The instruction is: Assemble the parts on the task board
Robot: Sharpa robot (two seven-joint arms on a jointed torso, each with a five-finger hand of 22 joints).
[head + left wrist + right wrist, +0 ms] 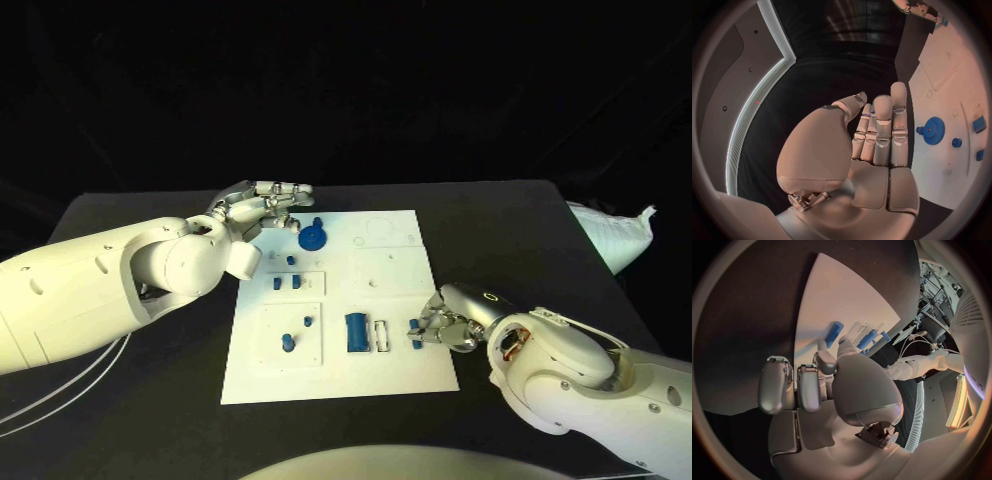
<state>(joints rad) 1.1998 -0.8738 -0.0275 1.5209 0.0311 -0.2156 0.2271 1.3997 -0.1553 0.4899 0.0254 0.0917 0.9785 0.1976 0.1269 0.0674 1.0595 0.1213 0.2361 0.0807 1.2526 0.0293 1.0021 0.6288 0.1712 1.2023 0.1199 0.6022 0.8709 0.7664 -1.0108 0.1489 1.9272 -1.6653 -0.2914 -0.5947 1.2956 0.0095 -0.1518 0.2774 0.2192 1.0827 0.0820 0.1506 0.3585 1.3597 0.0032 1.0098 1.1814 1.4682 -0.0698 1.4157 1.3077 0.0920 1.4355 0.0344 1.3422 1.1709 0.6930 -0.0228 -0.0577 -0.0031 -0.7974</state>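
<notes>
I see my left hand up at the far left corner of the task board, with its pale fingers held out straight and close together and nothing in them. Just beside it on the board sits a round blue gear with little teeth around its edge. The board is a flat white plate, smooth, with shallow marked-out spots. Some small blue pegs stand in one spot near the left side, and two more small blue pieces lie lower down. In the middle lies a fat blue cylinder, smooth and round like a little can, next to a thin white bar. On the right, my right hand hovers near the board's edge with a small blue part at its curled fingers. I think the job is only partly done: a few pieces look seated, but several outlined spots on the far right of the board look bare.
</notes>
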